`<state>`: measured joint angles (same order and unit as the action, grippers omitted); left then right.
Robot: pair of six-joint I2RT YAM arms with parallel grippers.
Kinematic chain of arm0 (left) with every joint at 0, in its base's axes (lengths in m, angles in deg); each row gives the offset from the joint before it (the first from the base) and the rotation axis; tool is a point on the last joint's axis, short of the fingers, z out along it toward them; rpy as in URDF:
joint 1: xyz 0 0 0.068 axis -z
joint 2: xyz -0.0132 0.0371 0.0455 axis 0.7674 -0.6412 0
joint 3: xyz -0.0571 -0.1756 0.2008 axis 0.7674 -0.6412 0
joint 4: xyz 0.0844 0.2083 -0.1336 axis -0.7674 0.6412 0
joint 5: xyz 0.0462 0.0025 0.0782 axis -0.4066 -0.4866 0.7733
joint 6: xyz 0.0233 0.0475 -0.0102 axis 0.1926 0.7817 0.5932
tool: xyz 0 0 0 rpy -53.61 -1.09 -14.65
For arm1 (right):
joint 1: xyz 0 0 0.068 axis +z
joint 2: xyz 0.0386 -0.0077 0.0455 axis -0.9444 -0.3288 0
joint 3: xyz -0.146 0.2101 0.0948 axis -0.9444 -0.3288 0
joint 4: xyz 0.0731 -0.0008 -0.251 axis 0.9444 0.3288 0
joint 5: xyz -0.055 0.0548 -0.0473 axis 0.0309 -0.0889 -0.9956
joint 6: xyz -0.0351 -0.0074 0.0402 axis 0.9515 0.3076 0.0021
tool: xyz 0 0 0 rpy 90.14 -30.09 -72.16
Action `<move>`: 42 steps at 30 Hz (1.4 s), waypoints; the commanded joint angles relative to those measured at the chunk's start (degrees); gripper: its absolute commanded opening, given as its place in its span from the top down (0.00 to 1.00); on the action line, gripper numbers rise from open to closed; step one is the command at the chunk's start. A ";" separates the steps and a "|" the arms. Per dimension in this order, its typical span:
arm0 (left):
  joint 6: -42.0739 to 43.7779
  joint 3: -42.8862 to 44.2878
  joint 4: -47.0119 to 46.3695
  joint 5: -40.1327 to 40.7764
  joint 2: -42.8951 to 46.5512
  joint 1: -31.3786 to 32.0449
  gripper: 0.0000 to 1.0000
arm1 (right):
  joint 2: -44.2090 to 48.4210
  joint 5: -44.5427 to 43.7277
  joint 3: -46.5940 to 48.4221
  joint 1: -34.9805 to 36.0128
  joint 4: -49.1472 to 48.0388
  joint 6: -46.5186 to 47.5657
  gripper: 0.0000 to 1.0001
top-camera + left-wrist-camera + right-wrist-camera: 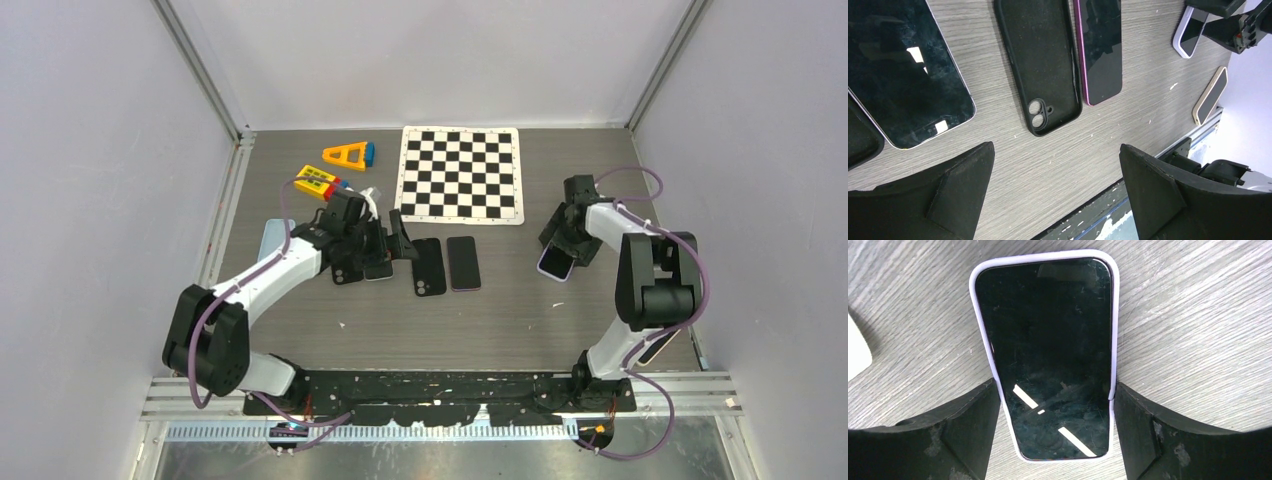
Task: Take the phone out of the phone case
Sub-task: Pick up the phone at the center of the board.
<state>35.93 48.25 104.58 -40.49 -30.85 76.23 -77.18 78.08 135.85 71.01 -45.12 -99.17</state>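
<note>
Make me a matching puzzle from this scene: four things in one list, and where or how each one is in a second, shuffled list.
Things:
1. empty black case
2. lilac-cased phone
3. checkerboard
4. left pincer

Places or states:
a. between the fingers of the right pincer
b. flat at the far side of the table
c. open, holding nothing
d. lying right beside a purple-edged phone

Pairs: 1-d, 2-a, 3-b, 4-c
</note>
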 commanded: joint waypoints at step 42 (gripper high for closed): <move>-15.15 -6.66 -21.45 -4.29 5.22 0.94 0.29 | 18.91 19.75 -9.11 45.17 -41.83 -9.55 0.67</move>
<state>21.39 42.83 84.96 -43.35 -27.13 76.62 -58.16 97.71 122.54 115.42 -78.74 -107.67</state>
